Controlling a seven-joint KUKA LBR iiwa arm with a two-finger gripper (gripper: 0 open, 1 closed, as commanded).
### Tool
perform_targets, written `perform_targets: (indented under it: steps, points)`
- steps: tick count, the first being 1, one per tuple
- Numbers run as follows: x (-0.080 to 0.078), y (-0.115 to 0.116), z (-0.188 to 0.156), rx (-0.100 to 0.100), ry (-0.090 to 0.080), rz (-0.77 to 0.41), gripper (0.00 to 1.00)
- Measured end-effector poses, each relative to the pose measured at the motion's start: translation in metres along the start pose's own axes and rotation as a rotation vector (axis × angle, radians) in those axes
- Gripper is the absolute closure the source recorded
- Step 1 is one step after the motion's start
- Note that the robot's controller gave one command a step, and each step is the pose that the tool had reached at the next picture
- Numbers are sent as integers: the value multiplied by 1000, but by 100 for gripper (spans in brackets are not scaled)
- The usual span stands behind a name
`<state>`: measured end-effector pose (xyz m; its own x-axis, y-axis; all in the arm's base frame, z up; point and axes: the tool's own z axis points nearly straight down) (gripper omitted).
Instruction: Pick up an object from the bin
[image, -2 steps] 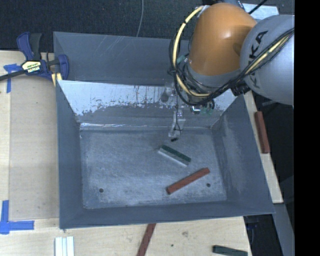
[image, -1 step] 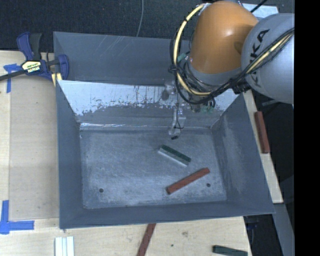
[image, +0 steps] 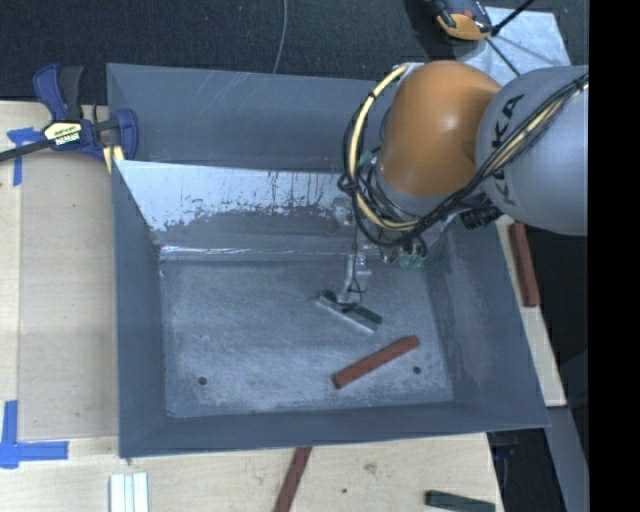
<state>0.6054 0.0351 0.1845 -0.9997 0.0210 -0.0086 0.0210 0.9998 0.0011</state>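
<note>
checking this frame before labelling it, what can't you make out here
- camera view: gripper too small to tell if it touches the dark green flat piece under it
- camera view: what that piece is, too small
- camera view: far right corner of the bin, hidden behind the arm's orange cover

Robot lab: cabled industrial arm (image: 540, 140) over scuffed grey metal bin (image: 140, 330)

Silver-grey arm with an orange wrist cover

The arm (image: 545, 150) is a thick, rounded silver-grey link with black lettering (image: 506, 122). A glossy orange dome cover (image: 435, 125) caps its wrist, ringed by yellow and black cables (image: 360, 140), with a slim pale-metal gripper (image: 352, 295) below.
</note>
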Motion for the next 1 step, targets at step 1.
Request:
perform_targets:
  steps: [1]
  points:
    - [17,-5,61,1,2,-81,0]
